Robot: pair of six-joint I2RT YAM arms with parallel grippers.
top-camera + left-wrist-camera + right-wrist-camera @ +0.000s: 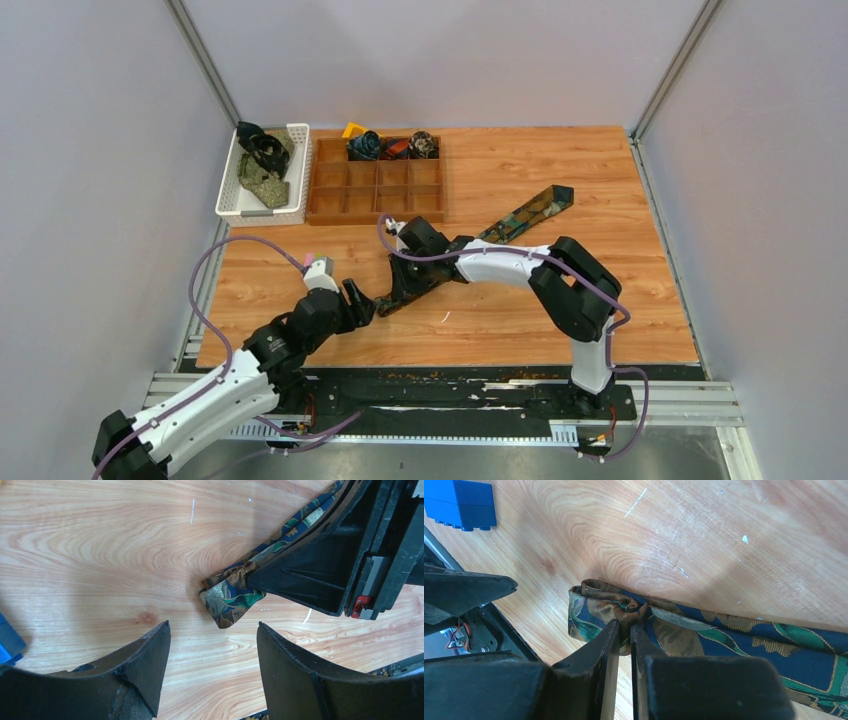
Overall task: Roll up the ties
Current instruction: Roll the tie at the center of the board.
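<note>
A long patterned tie [525, 212] in navy, green and brown lies diagonally across the wooden table. My right gripper [624, 624] is shut on bunched fabric at the tie's near end [596, 607], where a small fold curls over; in the top view that gripper [395, 295] points down at the tie's lower left end. My left gripper [212, 626] is open and empty, its fingers just short of the folded tie end [229, 599], and it sits to the left of that end in the top view [360, 302].
A white basket [229, 185] at the back left holds more ties [264, 168]. Beside it a wooden divided tray [378, 217] has rolled ties [365, 146] in its back compartments. A blue block [461, 502] lies near the table's front edge.
</note>
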